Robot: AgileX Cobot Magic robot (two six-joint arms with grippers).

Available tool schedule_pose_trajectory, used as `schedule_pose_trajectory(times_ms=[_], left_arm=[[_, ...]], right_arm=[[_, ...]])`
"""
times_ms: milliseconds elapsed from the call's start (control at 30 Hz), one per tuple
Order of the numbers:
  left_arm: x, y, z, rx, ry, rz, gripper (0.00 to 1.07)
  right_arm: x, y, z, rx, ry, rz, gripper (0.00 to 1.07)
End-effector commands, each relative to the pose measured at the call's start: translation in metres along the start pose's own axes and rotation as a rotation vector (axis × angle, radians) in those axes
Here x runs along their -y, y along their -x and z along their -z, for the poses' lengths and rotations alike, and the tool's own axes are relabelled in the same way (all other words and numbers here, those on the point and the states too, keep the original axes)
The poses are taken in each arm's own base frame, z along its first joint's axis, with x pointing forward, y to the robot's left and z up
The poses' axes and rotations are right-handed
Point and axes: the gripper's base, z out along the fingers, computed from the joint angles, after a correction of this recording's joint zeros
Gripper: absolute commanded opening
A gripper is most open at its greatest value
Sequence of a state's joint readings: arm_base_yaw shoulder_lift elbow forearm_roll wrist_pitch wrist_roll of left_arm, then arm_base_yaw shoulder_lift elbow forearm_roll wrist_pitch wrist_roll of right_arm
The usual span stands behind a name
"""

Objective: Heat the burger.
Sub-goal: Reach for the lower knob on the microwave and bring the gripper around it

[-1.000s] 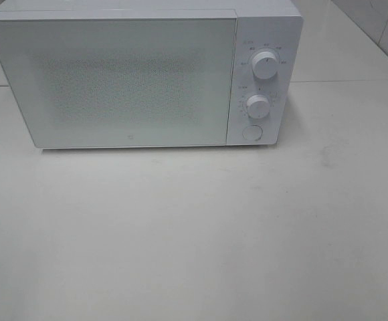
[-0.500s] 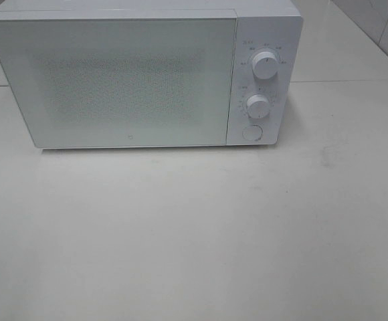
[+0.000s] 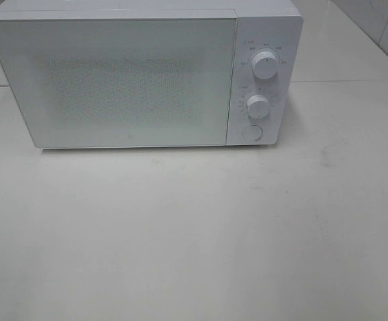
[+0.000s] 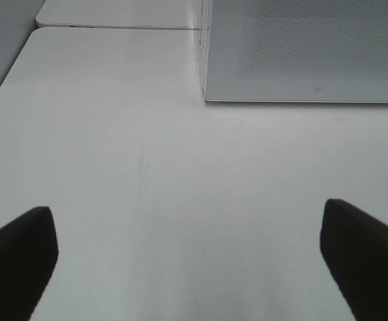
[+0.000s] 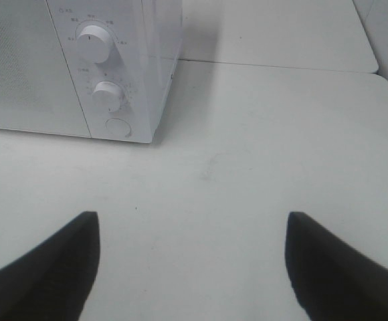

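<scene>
On the table [image 3: 180, 234], the shut microwave [image 3: 114, 80] sits exactly as before.

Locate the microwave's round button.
In the exterior high view, the round button sits at the microwave's lower right front corner, just below the lower dial.

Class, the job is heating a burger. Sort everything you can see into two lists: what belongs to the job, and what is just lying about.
Belongs to the job: microwave, door shut; its upper dial, lower dial and round button; left gripper and right gripper, both open and empty. No burger in view.

Lying about: nothing that shows; only the white table.
</scene>
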State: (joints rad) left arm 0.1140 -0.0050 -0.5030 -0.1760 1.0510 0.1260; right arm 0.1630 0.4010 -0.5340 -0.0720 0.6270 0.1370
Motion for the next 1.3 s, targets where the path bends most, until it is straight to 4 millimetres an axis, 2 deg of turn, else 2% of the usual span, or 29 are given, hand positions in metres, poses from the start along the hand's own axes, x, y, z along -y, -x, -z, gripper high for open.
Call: schedule_pose_trajectory(times_ms=[33, 367, 433, 533, 767, 933, 1000, 1200, 1300], left_arm=[[0.001, -0.001, 0.003, 0.034, 0.002, 0.004, 1.0], [0.001, -0.001, 0.003, 0.034, 0.002, 0.004, 1.0], [0.001, -0.001, 0.003, 0.034, 0.002, 0.004, 1.0], [0.001, -0.001, 0.003, 0.034, 0.002, 0.004, 1.0], [0.001, -0.001, 0.003, 0.034, 0.002, 0.004, 1.0], [0.001, -0.001, 0.003, 0.034, 0.002, 0.004, 1.0], [0.001, -0.001, 0.003, 0.034, 0.002, 0.004, 1.0], [0.001, -0.001, 0.003, 0.034, 0.002, 0.004, 1.0], [0.001, -0.001, 0.003, 0.034, 0.002, 0.004, 1.0]], right_arm=[[-0.001, 0.009, -0.012, 0.009, -0.001, 0.011, 0.74], [-0.004, 0.021, -0.043, -0.008, 0.006, 0.016, 0.74], [-0.006, 0.025, -0.058, 0.002, 0.016, 0.009, 0.74], [-0.006, 0.026, -0.061, 0.001, 0.02, 0.003, 0.74], [-0.009, 0.03, -0.092, -0.003, 0.028, -0.001, 0.74], [-0.01, 0.025, -0.109, 0.035, 0.037, 0.0, 0.74], [-0.01, 0.017, -0.123, 0.12, 0.052, 0.008, 0.74], [-0.011, 0.01, -0.135, 0.198, 0.066, 0.016, 0.74], [-0.011, 0.0, -0.145, 0.217, 0.069, 0.04, 0.74]])
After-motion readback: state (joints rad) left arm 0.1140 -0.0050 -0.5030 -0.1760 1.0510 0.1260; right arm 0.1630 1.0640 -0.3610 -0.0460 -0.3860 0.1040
